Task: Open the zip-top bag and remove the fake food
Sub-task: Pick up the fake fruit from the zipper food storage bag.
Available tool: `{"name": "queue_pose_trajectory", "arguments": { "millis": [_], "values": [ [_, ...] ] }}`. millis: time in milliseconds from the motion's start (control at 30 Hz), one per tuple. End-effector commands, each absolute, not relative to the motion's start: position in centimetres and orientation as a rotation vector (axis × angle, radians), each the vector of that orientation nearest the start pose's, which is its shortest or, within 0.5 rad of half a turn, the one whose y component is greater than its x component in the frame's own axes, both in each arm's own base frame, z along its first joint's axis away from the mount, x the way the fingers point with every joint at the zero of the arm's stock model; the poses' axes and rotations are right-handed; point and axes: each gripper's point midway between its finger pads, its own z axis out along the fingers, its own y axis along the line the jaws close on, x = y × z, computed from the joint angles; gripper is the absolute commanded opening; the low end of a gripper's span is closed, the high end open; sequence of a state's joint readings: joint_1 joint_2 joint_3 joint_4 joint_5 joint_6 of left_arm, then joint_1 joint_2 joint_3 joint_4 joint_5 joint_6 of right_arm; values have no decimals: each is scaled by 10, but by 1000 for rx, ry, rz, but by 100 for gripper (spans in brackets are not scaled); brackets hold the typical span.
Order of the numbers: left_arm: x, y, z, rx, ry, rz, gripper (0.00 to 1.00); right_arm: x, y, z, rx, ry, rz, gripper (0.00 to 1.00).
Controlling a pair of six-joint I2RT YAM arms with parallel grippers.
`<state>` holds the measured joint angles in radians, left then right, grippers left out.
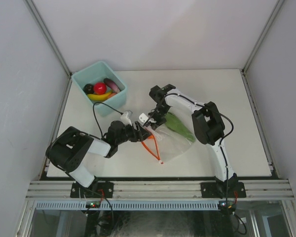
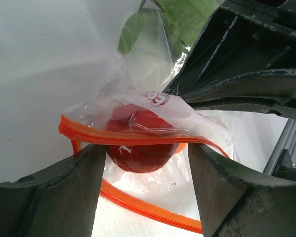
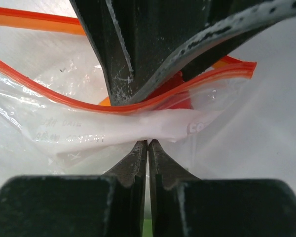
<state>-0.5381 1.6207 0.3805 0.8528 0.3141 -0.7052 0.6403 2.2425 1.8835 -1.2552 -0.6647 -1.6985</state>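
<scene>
At far left the teal bin [image 1: 86, 69] holds hard, glossy fake food [image 1: 99, 89]. The left gripper [image 2: 147, 153] stands wide and grips nothing, its fingers straddling a smooth red round piece [image 2: 138, 160] just ahead inside the zip-top bag [image 1: 173, 145], which lies between the arms. The orange zip strip [image 2: 138, 138] runs crosswise between those fingers, the mouth gaping toward this nearer arm. The right gripper [image 3: 148, 145], jaws fully closed, pinches the crinkly clear film under the strip; a green leafy piece [image 1: 180, 127] lies deeper, rightward
</scene>
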Motion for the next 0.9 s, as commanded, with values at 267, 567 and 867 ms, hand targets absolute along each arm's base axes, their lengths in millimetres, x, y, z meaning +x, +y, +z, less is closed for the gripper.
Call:
{"name": "queue_pose_trajectory", "arguments": {
  "millis": [267, 567, 867],
  "values": [
    [262, -268, 45, 255, 2041, -1063, 71, 261, 337, 55, -2465, 1082, 1008, 1],
    [261, -267, 29, 191, 2111, -1014, 78, 248, 342, 50, -2482, 1084, 1020, 2],
    [249, -261, 21, 169, 2147, -1018, 74, 254, 343, 54, -2432, 1183, 974, 3]
  ]
}}
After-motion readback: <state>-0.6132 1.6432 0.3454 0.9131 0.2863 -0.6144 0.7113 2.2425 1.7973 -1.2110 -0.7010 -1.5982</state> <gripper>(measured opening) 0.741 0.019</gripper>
